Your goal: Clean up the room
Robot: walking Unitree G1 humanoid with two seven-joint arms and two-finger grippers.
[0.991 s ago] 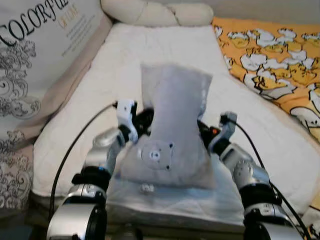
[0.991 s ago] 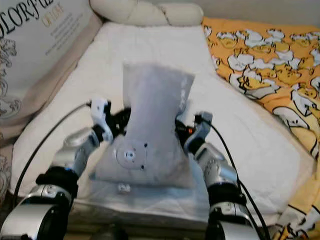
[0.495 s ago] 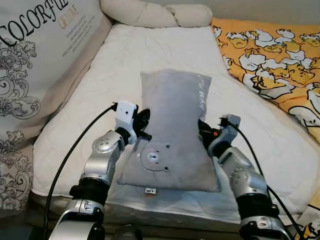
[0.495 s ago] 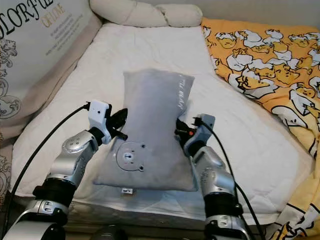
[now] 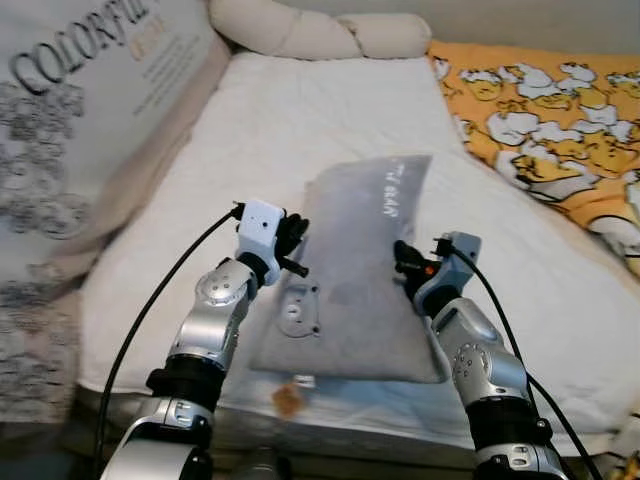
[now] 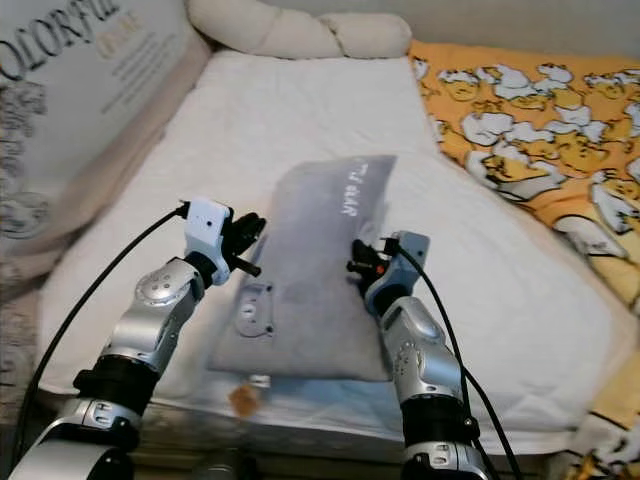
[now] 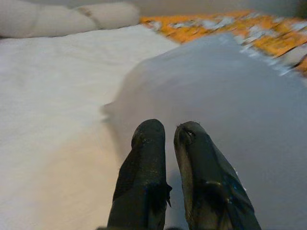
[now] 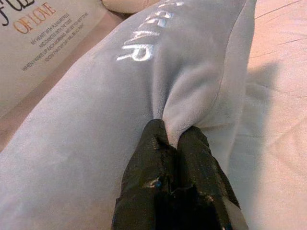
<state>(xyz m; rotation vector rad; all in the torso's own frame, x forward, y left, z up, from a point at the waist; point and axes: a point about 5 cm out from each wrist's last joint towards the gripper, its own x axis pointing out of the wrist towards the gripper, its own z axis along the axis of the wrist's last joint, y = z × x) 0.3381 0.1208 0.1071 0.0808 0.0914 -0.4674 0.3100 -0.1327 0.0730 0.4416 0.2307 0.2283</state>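
- At the near edge of the bed [image 5: 150,300], the grey pillow [image 5: 355,270] lay flat on the white cover, between the two arms.
- The right gripper [image 8: 175,139] had its fingers clenched on a fold of the pillow's side seam.
- The left gripper [image 7: 165,136] rested against the pillow's other side, its fingers almost together with a thin gap; I could not tell whether any fabric was pinched between them.
- So the pillow seemed set down, with letting go and straightening probably left.
- Beyond it lay an orange patterned blanket [image 5: 545,120], rumpled and likely unsorted.
- Farthest, a cream knotted cushion [image 5: 310,30] sat at the bed's head beside a printed cushion [image 5: 80,120].
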